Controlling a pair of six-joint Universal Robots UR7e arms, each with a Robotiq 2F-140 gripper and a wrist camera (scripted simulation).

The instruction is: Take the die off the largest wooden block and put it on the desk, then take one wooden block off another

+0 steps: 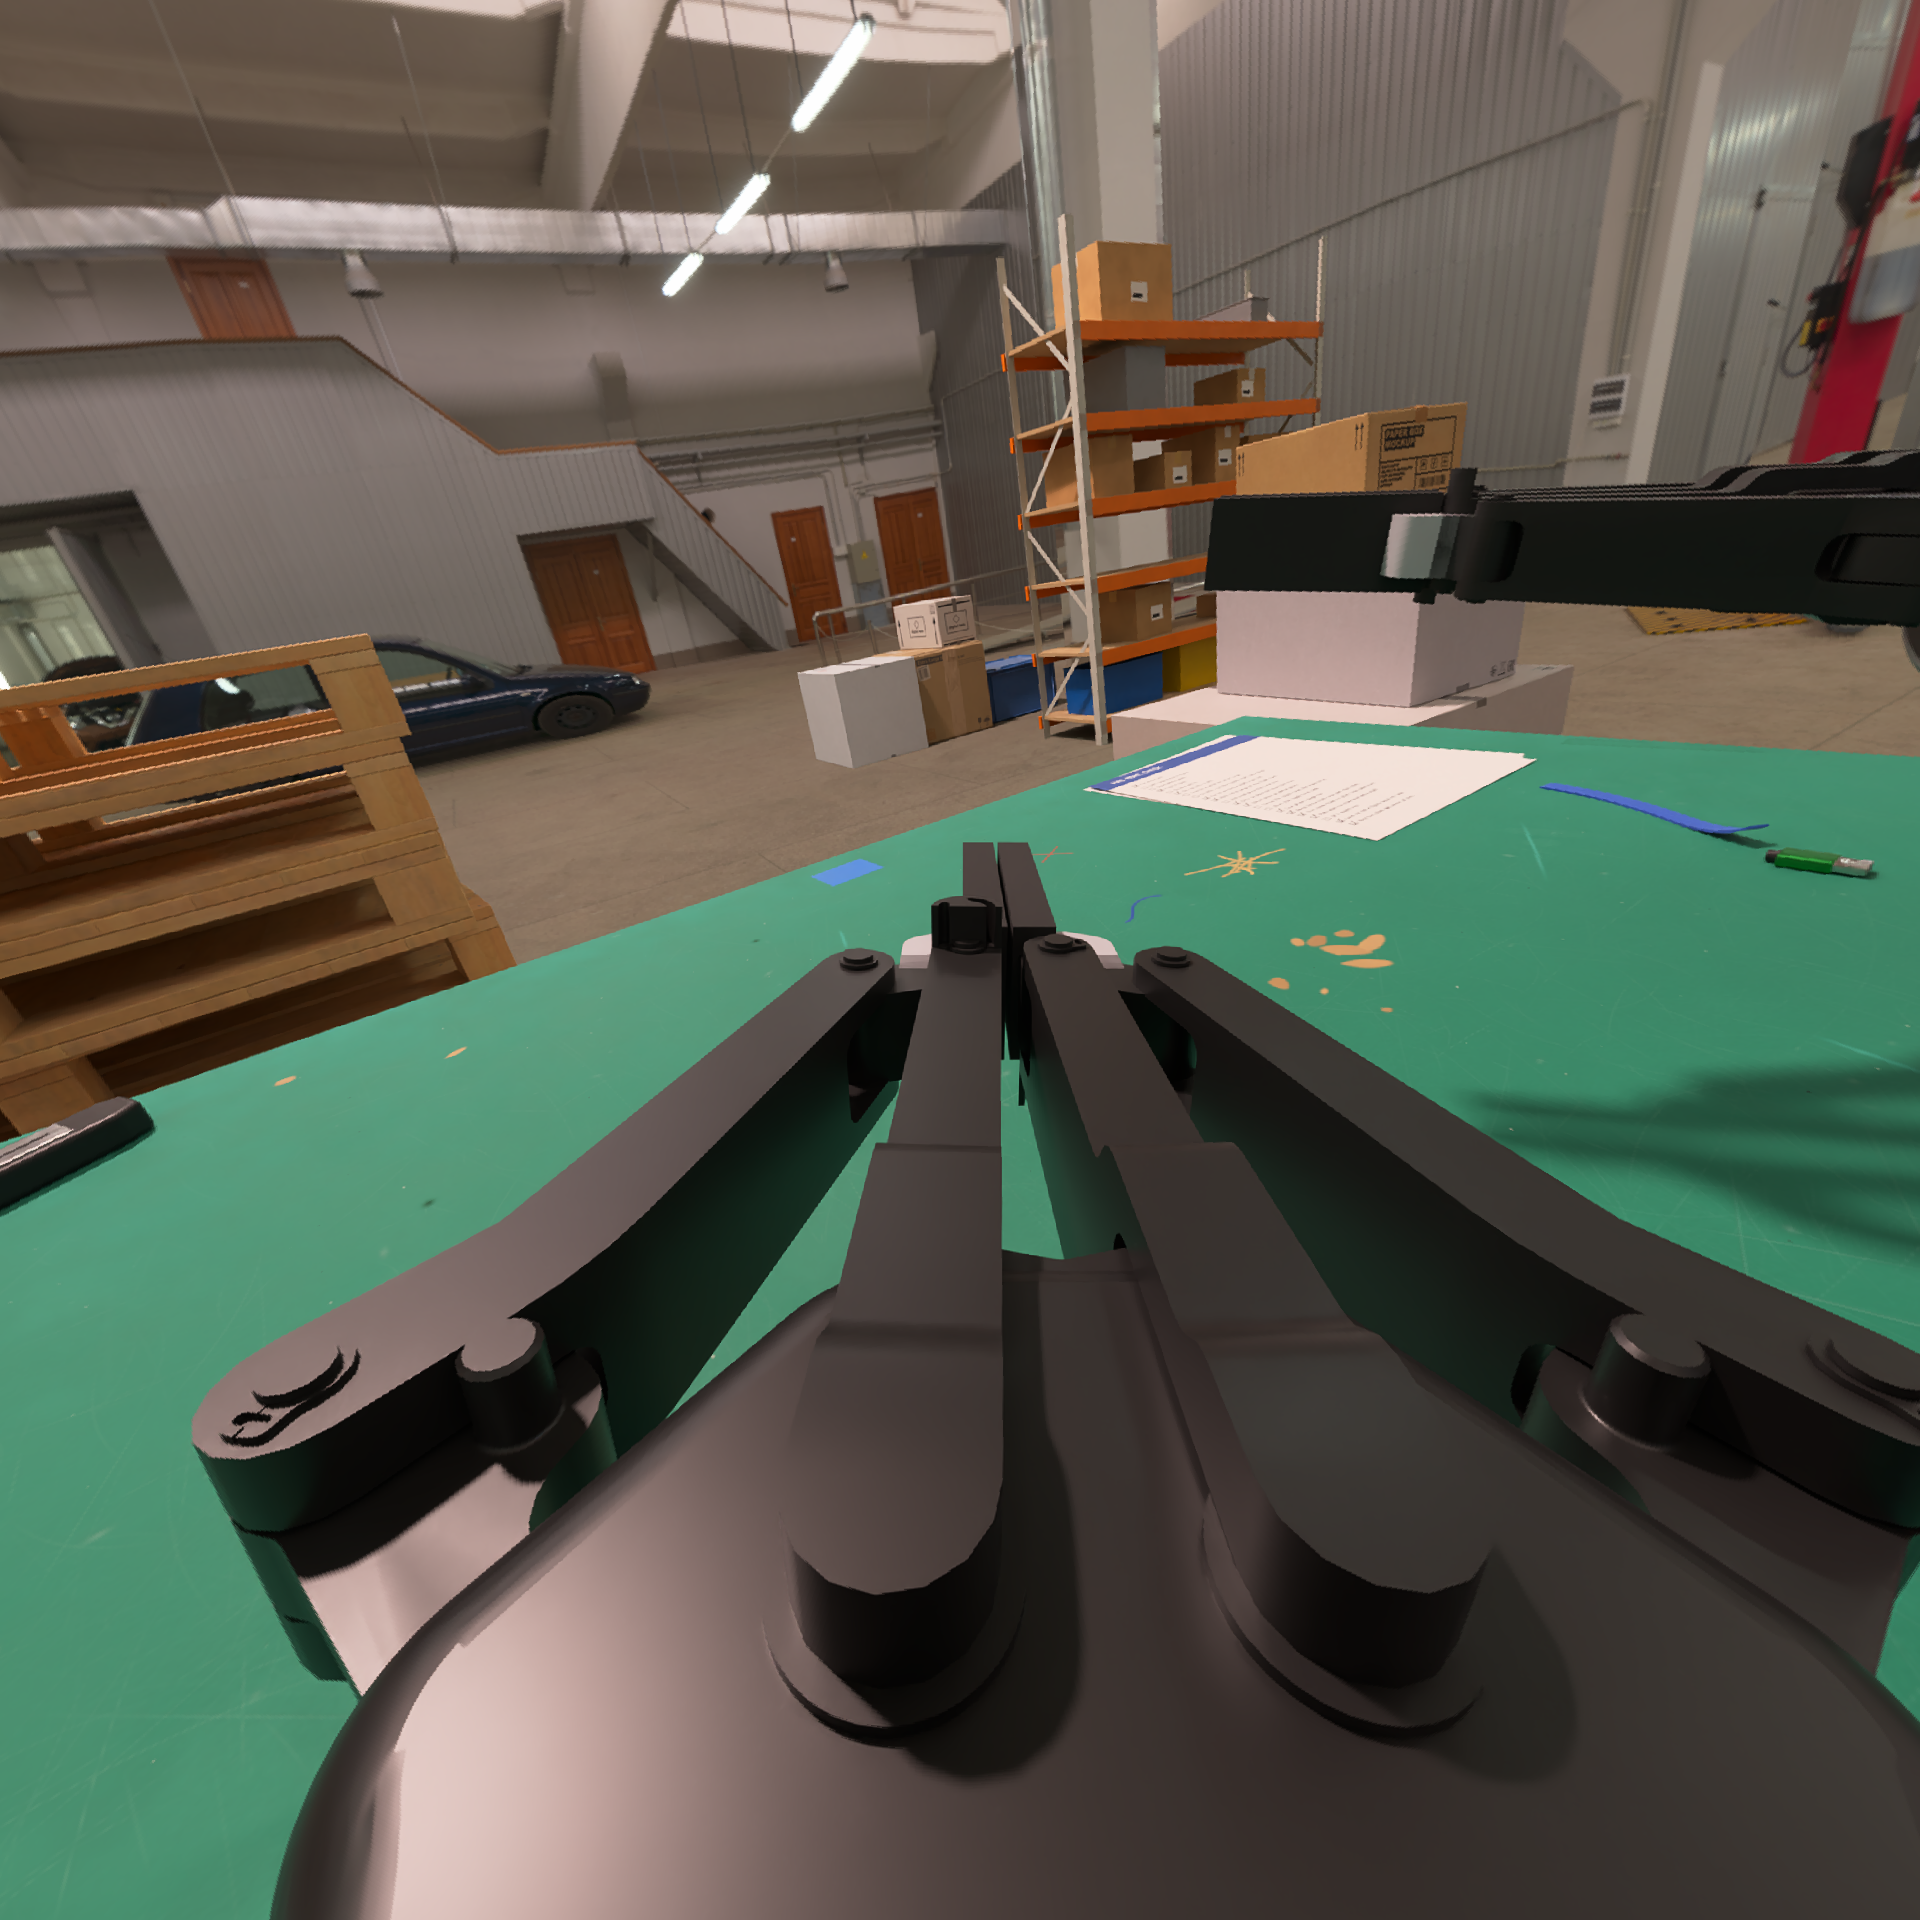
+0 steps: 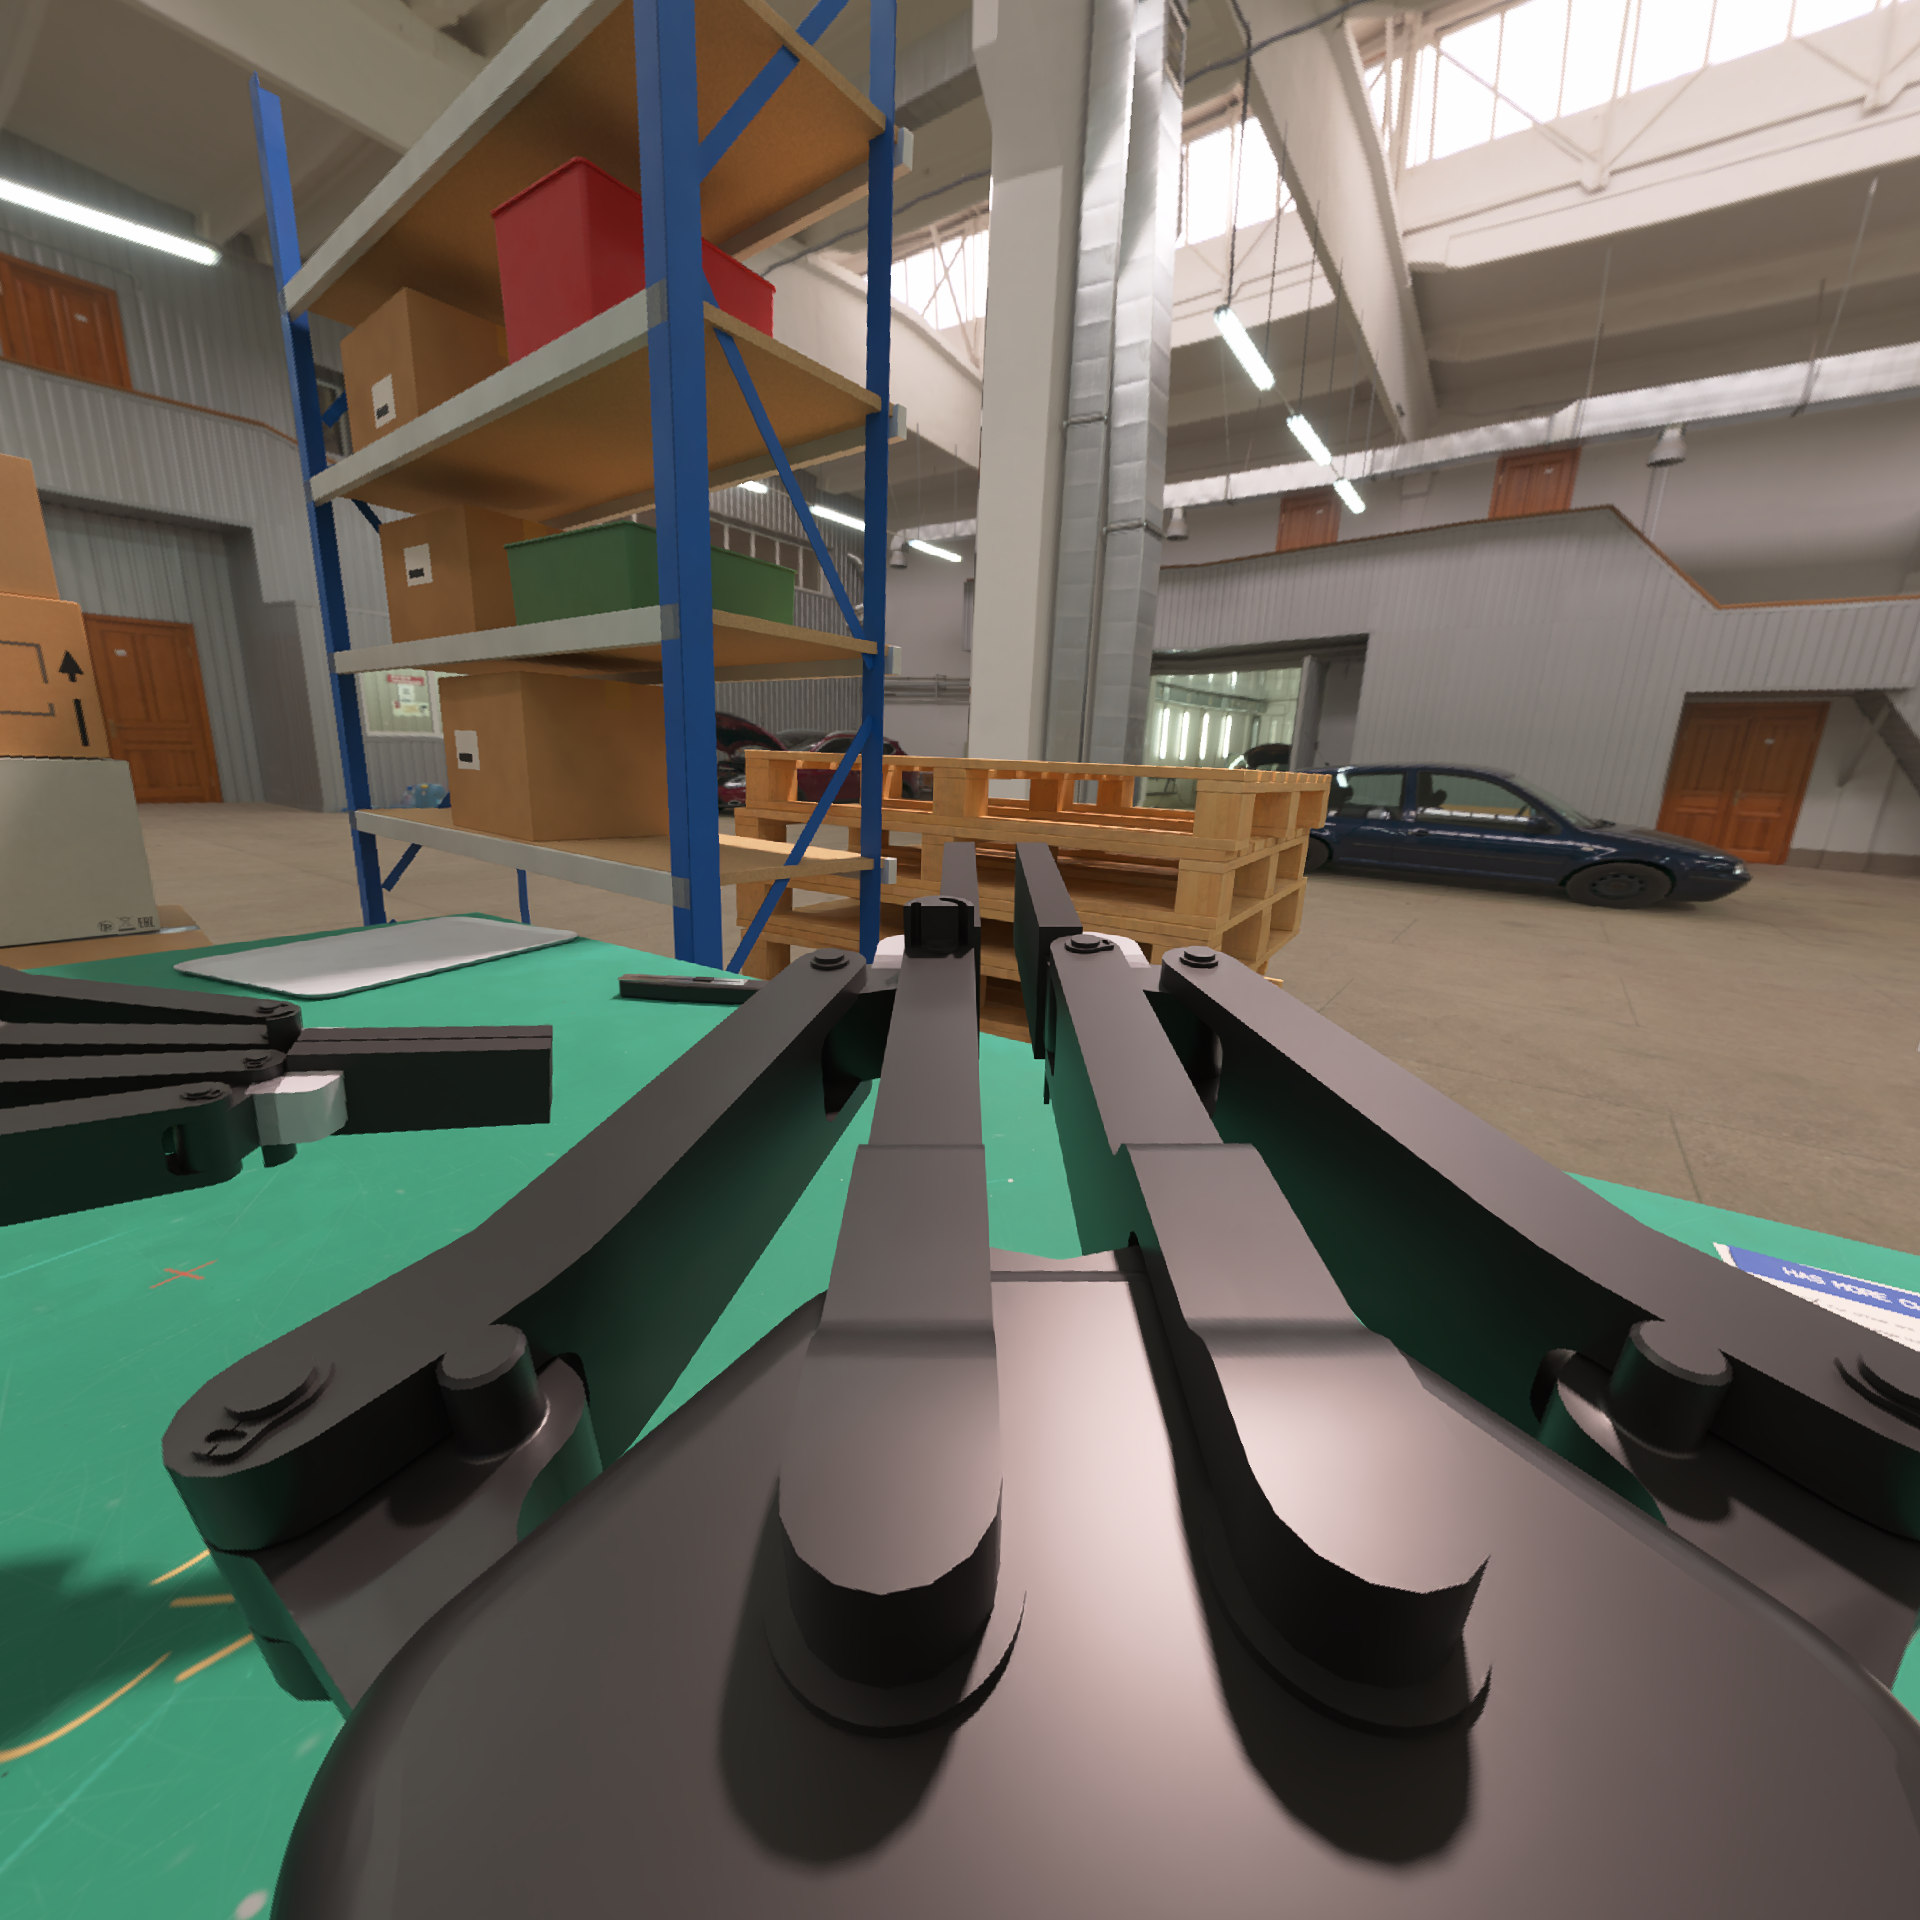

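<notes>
The left wrist view looks along the left hand, its two black fingers pressed together and holding nothing, low over the green bench mat. At 1 o'clock lies a white printed paper sheet with a blue header band; its lines are too small to read. Farther toward 2 o'clock lie a curled blue strip and a small green lighter. A blue tape patch sits at 11 o'clock near the bench edge, and a dark flat tool at 9 o'clock. At 2 o'clock the right hand reaches in sideways, crossing in front of a white box and a labelled cardboard carton.

In the right wrist view the right hand's fingers are nearly closed, a thin gap between them, gripping nothing. At 10 o'clock an empty white tray rests on the bench. Behind it a blue steel rack holds labelled cardboard boxes, a red bin and a green bin; what the bins contain cannot be told. Stacked wooden pallets stand at 12 o'clock.

Where the die and wooden blocks are cannot be told from either view.
</notes>
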